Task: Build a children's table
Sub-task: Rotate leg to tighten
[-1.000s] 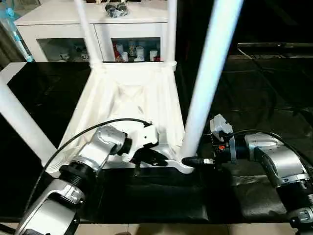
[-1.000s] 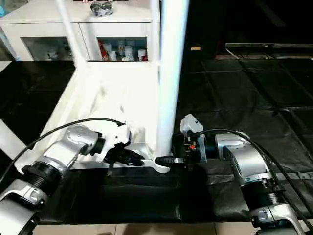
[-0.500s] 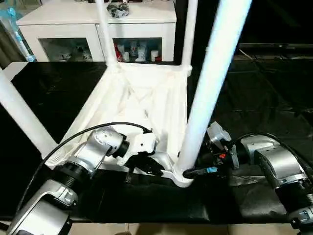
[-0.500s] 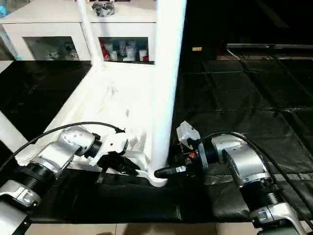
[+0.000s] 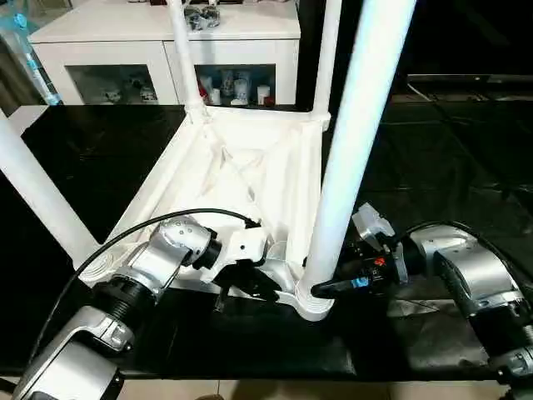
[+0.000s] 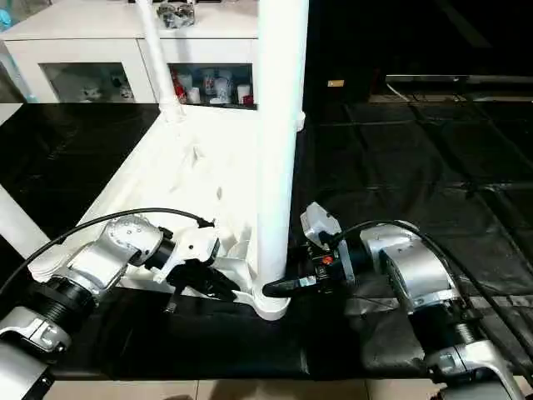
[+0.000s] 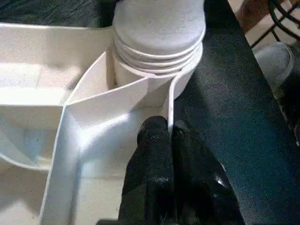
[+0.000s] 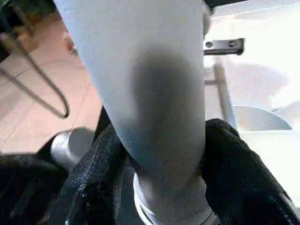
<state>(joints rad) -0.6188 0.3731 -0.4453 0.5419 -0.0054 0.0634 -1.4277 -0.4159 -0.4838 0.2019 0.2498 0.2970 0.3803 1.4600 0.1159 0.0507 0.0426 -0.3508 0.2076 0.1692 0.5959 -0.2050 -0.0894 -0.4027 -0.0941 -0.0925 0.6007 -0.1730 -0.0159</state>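
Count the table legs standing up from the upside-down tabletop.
4: near right leg held by the right end effector, near left leg, far left leg, far right leg. None appear hidden.

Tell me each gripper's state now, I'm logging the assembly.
Left gripper: shut on the thin rim of the white plastic ribbed tabletop.
Right gripper: closed around the near white tapered tube leg.

A white cabinet [image 5: 166,37] with glass doors stands behind the black-covered table [image 5: 433,150].
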